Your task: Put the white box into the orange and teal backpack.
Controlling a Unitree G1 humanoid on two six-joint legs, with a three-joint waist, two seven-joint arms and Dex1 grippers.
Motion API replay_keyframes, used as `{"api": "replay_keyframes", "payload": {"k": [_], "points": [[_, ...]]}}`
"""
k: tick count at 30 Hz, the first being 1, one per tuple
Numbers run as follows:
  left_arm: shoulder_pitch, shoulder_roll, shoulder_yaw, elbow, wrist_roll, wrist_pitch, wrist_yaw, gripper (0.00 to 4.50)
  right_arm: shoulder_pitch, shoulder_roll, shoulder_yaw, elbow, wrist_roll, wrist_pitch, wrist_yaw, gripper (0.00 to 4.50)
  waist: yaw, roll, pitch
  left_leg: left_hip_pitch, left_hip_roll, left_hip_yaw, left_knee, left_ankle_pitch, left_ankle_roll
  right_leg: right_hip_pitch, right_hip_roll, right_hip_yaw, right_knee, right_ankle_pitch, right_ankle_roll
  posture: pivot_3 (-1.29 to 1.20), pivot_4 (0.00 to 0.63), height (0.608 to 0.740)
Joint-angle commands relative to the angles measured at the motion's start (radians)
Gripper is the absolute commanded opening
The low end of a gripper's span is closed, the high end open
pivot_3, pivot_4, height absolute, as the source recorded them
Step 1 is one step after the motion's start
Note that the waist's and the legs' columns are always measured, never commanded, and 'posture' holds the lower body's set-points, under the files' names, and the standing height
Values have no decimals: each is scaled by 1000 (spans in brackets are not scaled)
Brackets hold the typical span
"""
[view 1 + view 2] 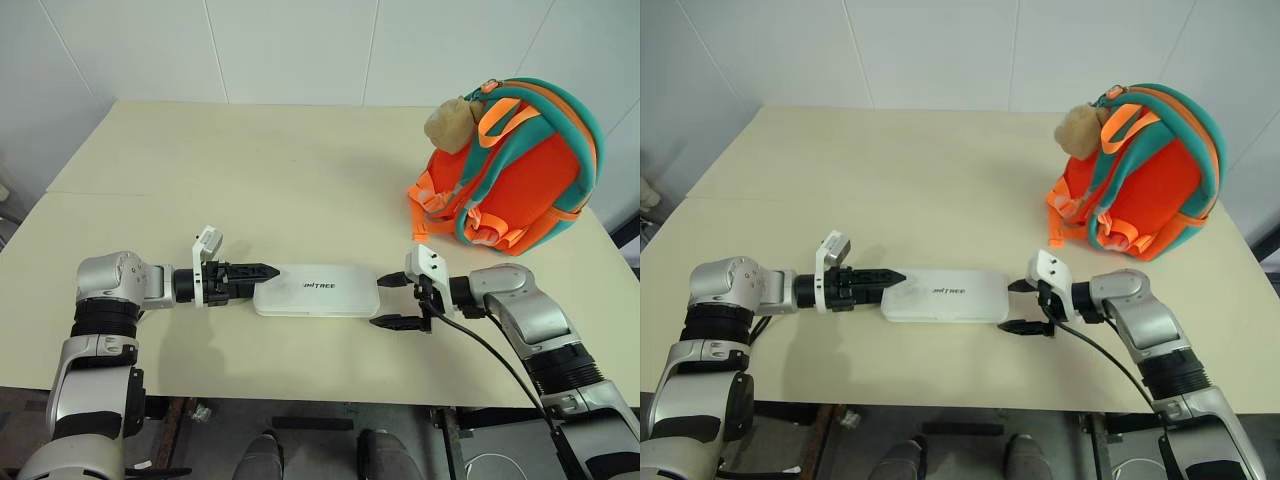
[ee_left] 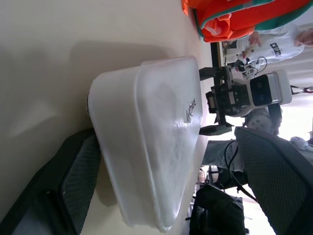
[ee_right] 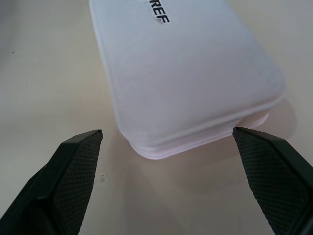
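**One box flat on the table, a gripper at each end**

One white box (image 1: 316, 289) lies flat on the cream table (image 1: 250, 170), near the front edge, its long side running left to right, dark lettering at the centre of its lid; it rests on the tabletop and nothing lifts it.

Two grippers flank it, one at each short end. The left gripper (image 1: 262, 271) points along the table toward the box's left end; in the head views its two black fingers line up one behind the other, their tips right at the box's corner; in the left wrist view the fingers (image 2: 73, 181) stand spread wide with the box's end between them, neither pad pressing on it. The right gripper (image 1: 392, 302) points in from the other side; its two fingers are spread wide, one tip near the far corner of the box's right end, the other near the close corner; in the right wrist view the right finger's tip overlaps the box's end edge, bare table showing only between the left finger and the plastic; so neither gripper pinches anything.

One backpack (image 1: 510, 165), orange with teal edging and straps, stands upright at the far right of the table, well apart from the box; one tan plush toy (image 1: 450, 122) hangs at its top left, and orange webbing straps with buckles trail down its front onto the table.

A person in a white shirt (image 2: 281, 39) shows in the background of the left wrist view, beyond the table.
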Motion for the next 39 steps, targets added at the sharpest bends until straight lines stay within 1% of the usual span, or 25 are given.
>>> {"api": "replay_keyframes", "payload": {"k": [1,8,12,15,19,22,23,24,27,30,31,34,36,39], "points": [[-19,-11,21,-2,-27,9,9,4482,-10,19,-3,-53,11,-25,-7,4500,1,0,0,0,0,0,0,0,-1,0,0,0,0,0,0,0,150,740],[-19,-38,43,-4,-38,17,30,4482,-7,48,-1,-61,6,-25,-31,4500,1,0,0,0,0,0,0,1,-3,0,0,0,0,0,0,0,150,740],[-9,-41,59,-15,-56,18,22,4482,9,43,-4,-57,-4,-42,-38,4500,1,0,0,0,0,0,0,2,-3,0,0,0,0,0,0,0,150,740],[5,-37,70,-71,-109,56,-12,3864,24,33,-15,-50,-11,-58,-47,4500,1,0,0,0,0,0,0,2,-3,0,0,0,0,0,0,0,150,740],[15,-41,82,-82,-125,74,9,2603,49,28,-45,-53,-13,-68,-85,4500,1,0,0,0,0,0,0,2,-3,0,0,0,0,0,0,0,150,740],[15,-48,100,-84,-137,86,26,1591,87,16,-77,-99,6,-52,-115,4500,2,0,0,0,0,0,0,2,-3,0,0,0,0,0,0,0,150,740],[15,-49,102,-87,-142,91,27,1330,108,7,-92,-126,15,-42,-126,4500,2,0,0,0,0,0,0,2,-3,0,0,0,0,0,0,0,150,740],[16,-49,101,-92,-148,97,25,1223,127,-3,-107,-152,20,-35,-135,4500,2,0,0,0,0,0,0,1,-3,0,0,0,0,0,0,0,150,740],[19,-49,92,-116,-161,116,23,1223,176,-37,-180,-227,38,-4,-182,4500,3,0,0,0,0,0,0,1,-3,0,0,0,-1,0,0,0,150,740],[22,-49,88,-136,-170,123,26,1223,196,-65,-256,-262,54,35,-237,4500,2,0,0,0,0,0,0,1,-3,0,0,0,0,0,0,0,150,740],[22,-48,94,-145,-177,125,25,1223,199,-98,-320,-251,46,53,-281,4500,2,0,0,0,0,0,0,1,-2,0,0,0,0,0,0,0,150,740],[33,-38,97,-165,-180,104,19,1223,187,-163,-442,-206,27,81,-380,4500,5,0,0,0,0,0,1,0,-1,0,0,0,-1,0,0,0,150,740],[46,-27,83,-172,-171,63,10,1223,152,-186,-468,-156,9,81,-435,4500,3,0,0,0,0,0,1,0,-1,0,0,0,-1,0,-1,0,150,740],[48,-26,81,-164,-170,40,15,1223,110,-196,-462,-104,-12,70,-472,4500,-1,0,0,0,0,1,0,0,0,0,0,1,-1,0,-1,0,150,740]]}}
